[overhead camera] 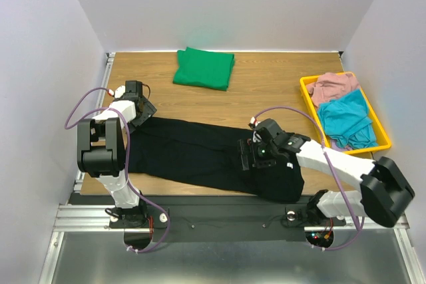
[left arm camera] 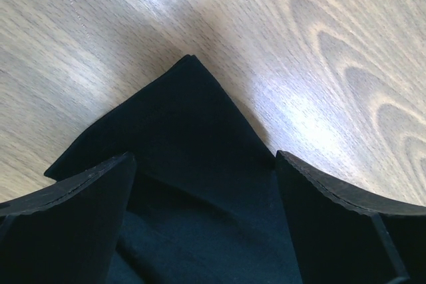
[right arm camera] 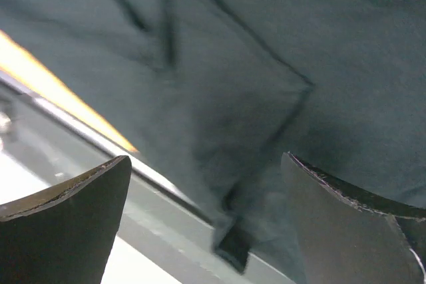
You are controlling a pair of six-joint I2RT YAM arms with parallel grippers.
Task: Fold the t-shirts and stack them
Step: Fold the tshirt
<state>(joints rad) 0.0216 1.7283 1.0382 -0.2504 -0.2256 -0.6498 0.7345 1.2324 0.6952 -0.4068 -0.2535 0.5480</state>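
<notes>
The black t-shirt [overhead camera: 193, 154] lies in a long band across the near half of the wooden table, its right end reaching the front edge. My left gripper [overhead camera: 145, 112] is open at the shirt's left end. In the left wrist view a pointed corner of the black t-shirt [left arm camera: 186, 124] lies between the spread fingers of the left gripper [left arm camera: 205, 184]. My right gripper [overhead camera: 247, 154] is open over the shirt's right part. In its wrist view the black t-shirt [right arm camera: 266, 44] droops over the table edge between the fingers of the right gripper [right arm camera: 206, 191]. The green t-shirt [overhead camera: 204, 68] lies folded at the back.
A yellow bin [overhead camera: 307, 84] at the right edge holds a pink cloth [overhead camera: 333, 86] and a teal cloth [overhead camera: 346, 121]. White walls close the back and sides. A metal rail [overhead camera: 219, 221] runs along the front edge below the table.
</notes>
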